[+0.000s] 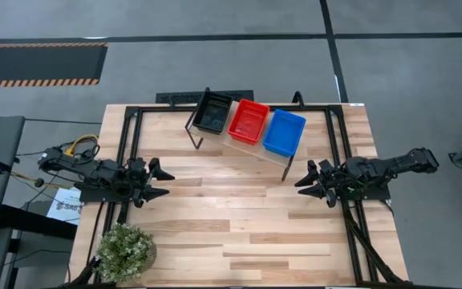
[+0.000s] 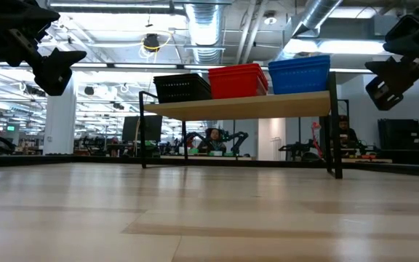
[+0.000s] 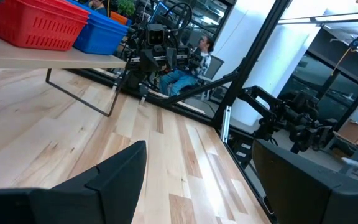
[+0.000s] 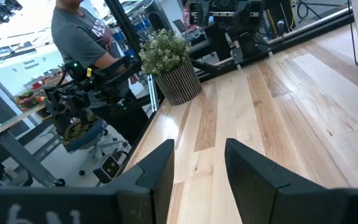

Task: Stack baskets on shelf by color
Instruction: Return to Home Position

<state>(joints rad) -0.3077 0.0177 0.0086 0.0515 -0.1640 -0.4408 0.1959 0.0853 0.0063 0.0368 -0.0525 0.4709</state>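
Observation:
The shelf [image 2: 238, 108] stands at the table's far middle on thin black legs. On its board sit black baskets [image 1: 213, 111], red baskets [image 1: 249, 121] and blue baskets [image 1: 284, 132], side by side from left to right. How many lie in each pile does not show. The red [image 3: 33, 25] and blue [image 3: 101, 34] ones also show in the left wrist view. My left gripper [image 1: 159, 181] hovers open over the table's left side, pointing right. My right gripper [image 1: 305, 181] hovers open over the right side, pointing left. Both are raised above the tabletop [image 2: 60, 65] [image 2: 388, 80] and hold nothing.
A potted plant [image 1: 125, 250] stands at the table's near left corner, also seen in the right wrist view [image 4: 169, 62]. Bare wooden tabletop [image 1: 239, 217] lies between the two grippers and before the shelf. A person in a grey shirt [image 4: 73, 31] stands beyond the table's left side.

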